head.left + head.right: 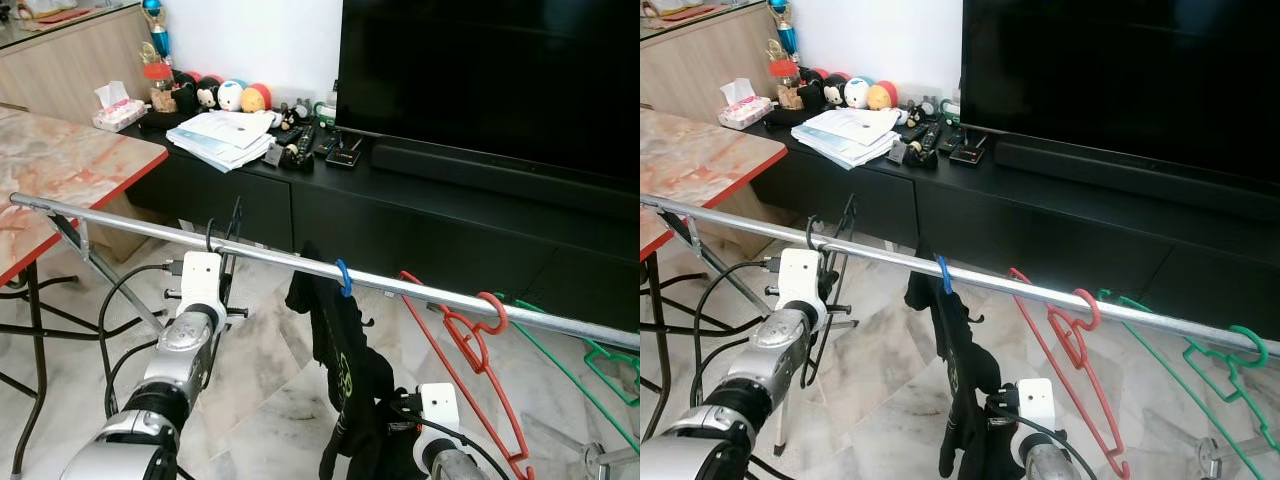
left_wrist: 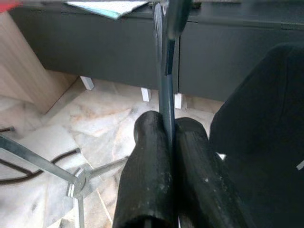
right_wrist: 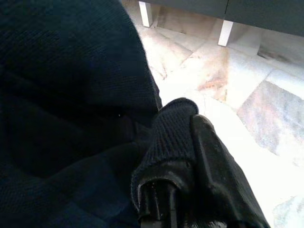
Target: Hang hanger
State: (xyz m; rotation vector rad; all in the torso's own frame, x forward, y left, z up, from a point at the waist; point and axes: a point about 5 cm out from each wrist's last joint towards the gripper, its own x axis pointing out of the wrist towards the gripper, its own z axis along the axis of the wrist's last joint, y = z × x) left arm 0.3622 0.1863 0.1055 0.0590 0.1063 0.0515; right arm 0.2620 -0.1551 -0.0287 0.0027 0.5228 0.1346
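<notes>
Two grippers are at work along a metal rail (image 1: 430, 290) that runs across the room in front of a black TV cabinet (image 1: 420, 215). The left gripper (image 2: 169, 130) is raised just under the rail, its two black fingers (image 2: 147, 175) pinched tight on a thin dark wire, which looks like part of a black hanger (image 1: 232, 235) hooked over the rail beside the arm (the wire is blurred close to the lens, so this is hard to confirm). The right gripper (image 3: 192, 142) sits lower, near the floor, with its fingers closed on a fold of a black garment (image 1: 345, 370). That garment hangs from a hanger with a blue hook (image 1: 343, 278) on the rail, between the two arms. Further along toward the robot's right, a red hanger (image 1: 470, 350) hangs bare on the rail, and a green hanger (image 1: 1225, 365) hangs beyond it. A pile of papers (image 1: 225, 135) and some soft toys (image 1: 230, 95) lie on the cabinet below a large dark TV (image 1: 500, 75). A marble-topped table (image 1: 55, 170) stands at the robot's left.
</notes>
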